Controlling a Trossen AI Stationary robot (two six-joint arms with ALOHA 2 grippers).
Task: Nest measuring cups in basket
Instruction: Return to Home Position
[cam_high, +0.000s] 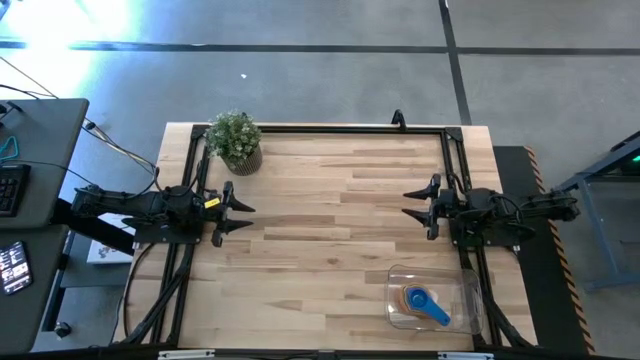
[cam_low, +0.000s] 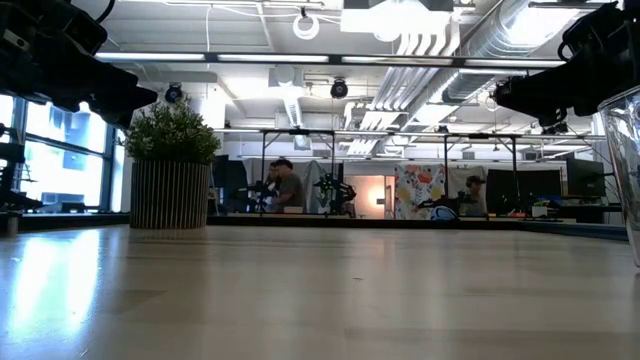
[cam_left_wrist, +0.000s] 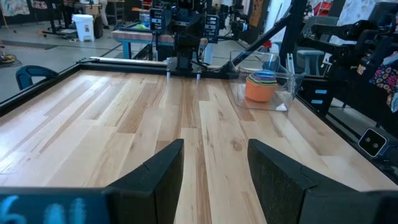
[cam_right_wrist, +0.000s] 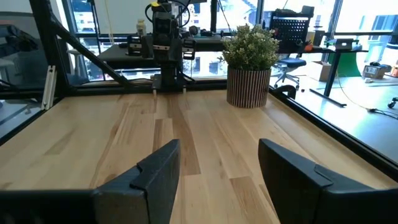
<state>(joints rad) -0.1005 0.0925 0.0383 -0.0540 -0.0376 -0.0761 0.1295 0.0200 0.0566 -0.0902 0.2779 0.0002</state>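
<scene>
Desk: measuring cups nested in basket; left hand, right hand spread, apparently homing; only parking remains.

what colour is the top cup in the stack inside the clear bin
The top cup is blue, clearest in the high view.

A pale wooden table, edged by a black frame, is shown. A potted plant is set at its far left corner, and a clear basket at its near right corner.
</scene>
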